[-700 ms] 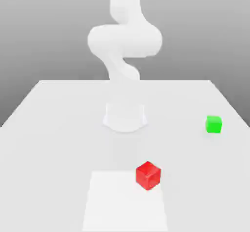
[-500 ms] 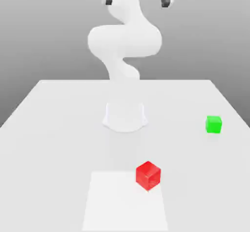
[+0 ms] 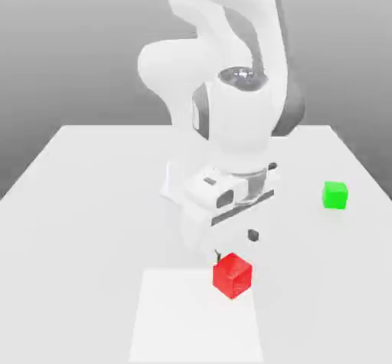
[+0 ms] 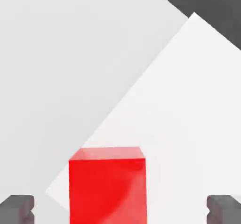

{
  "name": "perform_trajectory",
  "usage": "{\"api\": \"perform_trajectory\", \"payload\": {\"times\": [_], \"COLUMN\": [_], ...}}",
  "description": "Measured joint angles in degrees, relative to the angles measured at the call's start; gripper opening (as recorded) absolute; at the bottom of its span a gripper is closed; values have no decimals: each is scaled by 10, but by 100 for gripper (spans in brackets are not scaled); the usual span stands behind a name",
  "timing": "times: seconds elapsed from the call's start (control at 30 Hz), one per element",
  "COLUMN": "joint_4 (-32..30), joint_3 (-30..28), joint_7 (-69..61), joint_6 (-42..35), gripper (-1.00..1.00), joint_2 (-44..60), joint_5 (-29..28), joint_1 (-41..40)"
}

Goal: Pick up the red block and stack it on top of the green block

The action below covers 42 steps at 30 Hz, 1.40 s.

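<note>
The red block (image 3: 232, 276) rests on the white table (image 3: 92, 201), on the far corner of a lighter square patch (image 3: 191, 324). My gripper (image 3: 235, 246) hangs just above and slightly behind it, open, with one dark fingertip (image 3: 253, 236) clear of the cube. In the hand view the red block (image 4: 108, 185) lies between the two wide-apart dark pads (image 4: 225, 209), touching neither, and my gripper (image 4: 120, 209) holds nothing. The green block (image 3: 334, 195) sits alone toward the exterior view's right, well away from the arm.
The arm's white round base (image 3: 180, 190) stands behind the red block at the table's middle. The lighter patch (image 4: 188, 124) spreads under and in front of the cube. Beyond the table lies a dark floor (image 4: 207, 1).
The arm has come down from high above the table, bringing the open gripper to just over the red block. Neither block has moved.
</note>
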Motion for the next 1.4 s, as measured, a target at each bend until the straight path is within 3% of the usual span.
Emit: {"api": "perform_trajectory", "payload": {"times": [0.1, 0.13, 0.37, 0.6, 1.2, 1.4], "joint_4": [8, 10, 10, -9, -11, -11], "joint_3": [9, 10, 13, 9, 297, 330], "joint_7": [-9, -12, -12, 4, -33, -17], "joint_6": [54, 67, 68, -44, -144, -132], "gripper": [0, -100, -100, -100, -100, -100], "joint_2": [63, 79, 80, -51, -162, -153], "joint_5": [12, 15, 15, -7, 131, 114], "joint_1": [-6, -7, -10, -12, 401, 418]}}
